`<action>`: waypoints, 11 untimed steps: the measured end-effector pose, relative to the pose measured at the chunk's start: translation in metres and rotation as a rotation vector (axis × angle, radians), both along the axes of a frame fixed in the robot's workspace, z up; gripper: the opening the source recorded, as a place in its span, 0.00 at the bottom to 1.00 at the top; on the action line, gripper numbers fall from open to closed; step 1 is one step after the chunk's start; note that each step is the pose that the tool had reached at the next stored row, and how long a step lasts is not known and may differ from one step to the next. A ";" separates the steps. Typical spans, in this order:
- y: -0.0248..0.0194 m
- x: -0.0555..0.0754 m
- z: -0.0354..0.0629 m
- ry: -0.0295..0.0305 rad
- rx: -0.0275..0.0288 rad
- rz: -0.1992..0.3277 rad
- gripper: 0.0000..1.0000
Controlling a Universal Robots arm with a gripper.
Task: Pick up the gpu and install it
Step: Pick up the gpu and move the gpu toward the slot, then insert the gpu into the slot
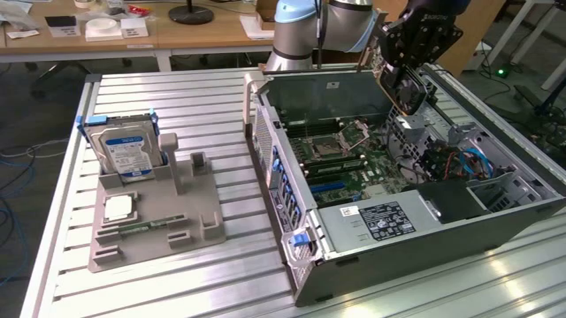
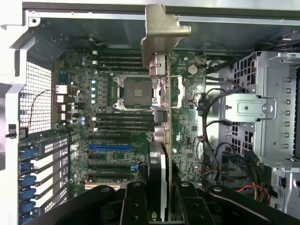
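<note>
- We see the pincer (image 1: pixel 409 63) clenched on the gpu (image 1: pixel 405 93), holding it on edge above the open computer case (image 1: pixel 495 218).
- In the wrist view, the card hangs over the green motherboard (image 2: pixel 108 122), with its silver bracket (image 2: pixel 161 28) at one end.
- A hard drive (image 1: pixel 124 149) stands in a grey holder (image 1: pixel 195 218) on the desk (image 1: pixel 203 99), well apart.
</note>
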State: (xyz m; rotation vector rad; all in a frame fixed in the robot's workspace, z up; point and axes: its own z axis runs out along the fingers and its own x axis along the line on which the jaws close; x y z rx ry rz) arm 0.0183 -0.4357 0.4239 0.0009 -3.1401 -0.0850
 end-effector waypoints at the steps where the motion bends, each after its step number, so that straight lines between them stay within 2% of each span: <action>1: 0.0000 0.000 0.0000 0.0000 -0.0001 0.000 0.28; 11: 0.0000 0.000 0.0000 0.0000 -0.0001 0.000 0.28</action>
